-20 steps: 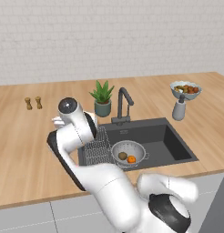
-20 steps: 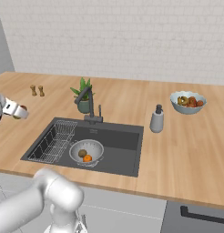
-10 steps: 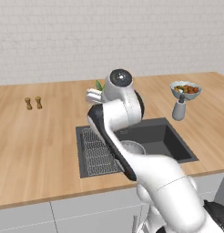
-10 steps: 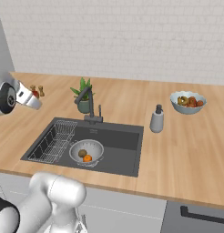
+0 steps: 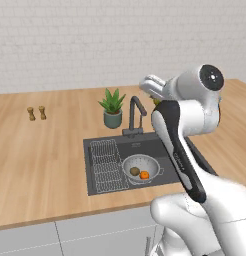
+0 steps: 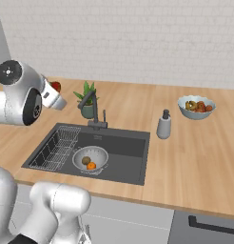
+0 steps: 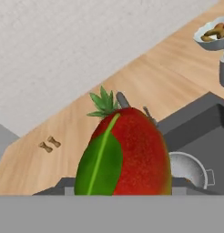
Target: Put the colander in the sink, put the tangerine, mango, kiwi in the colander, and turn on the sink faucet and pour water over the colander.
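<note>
Tool (image 6: 56,91): held the mango (image 7: 125,154).
Colander (image 6: 90,159): one kiwi (image 6: 85,160), one tangerine (image 6: 91,166).
Surface (image 6: 195,157): one plant (image 6: 86,99), one soap bottle (image 6: 163,125), one fruit bowl (image 6: 196,106).

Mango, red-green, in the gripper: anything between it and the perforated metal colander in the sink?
Nothing visible blocks it. The gripper holds the red-green mango up over the counter behind the dark grey sink. The silvery perforated colander sits open-topped, with the brown kiwi and orange tangerine inside. The dark angular faucet stands nearby.

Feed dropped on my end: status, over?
Gripper shut on mango, held above counter. Colander in sink, tangerine and kiwi inside. Path clear.
</note>
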Robot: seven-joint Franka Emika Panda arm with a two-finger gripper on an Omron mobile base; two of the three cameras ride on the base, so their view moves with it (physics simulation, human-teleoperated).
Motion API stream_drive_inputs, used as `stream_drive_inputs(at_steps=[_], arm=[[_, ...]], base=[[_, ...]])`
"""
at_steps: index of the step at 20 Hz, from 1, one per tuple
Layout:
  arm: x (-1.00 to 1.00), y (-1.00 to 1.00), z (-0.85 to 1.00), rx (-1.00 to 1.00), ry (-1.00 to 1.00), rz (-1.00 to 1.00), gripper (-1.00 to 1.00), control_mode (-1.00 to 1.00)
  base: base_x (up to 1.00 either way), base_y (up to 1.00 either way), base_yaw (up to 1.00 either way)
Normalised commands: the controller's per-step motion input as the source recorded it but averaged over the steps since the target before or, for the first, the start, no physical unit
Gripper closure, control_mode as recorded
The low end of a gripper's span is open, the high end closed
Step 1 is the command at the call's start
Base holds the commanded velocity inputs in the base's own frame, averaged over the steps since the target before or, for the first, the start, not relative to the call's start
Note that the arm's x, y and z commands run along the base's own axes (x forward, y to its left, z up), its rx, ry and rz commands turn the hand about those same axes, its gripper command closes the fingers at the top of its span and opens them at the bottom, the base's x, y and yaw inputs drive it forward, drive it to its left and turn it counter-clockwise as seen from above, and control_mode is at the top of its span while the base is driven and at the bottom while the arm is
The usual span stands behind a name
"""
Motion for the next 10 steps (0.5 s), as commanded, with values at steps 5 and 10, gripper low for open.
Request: stream_drive_inputs(at_steps=[5, 10], arm=[[0.00, -1.00, 0.12, 0.14, 0.00, 0.00, 1.00, -1.00], [0.25, -0.95, -0.51, 0.06, 0.08, 0.00, 1.00, -1.00]], base=[[0.00, 0.00, 0.00], [0.00, 0.00, 0.00]])
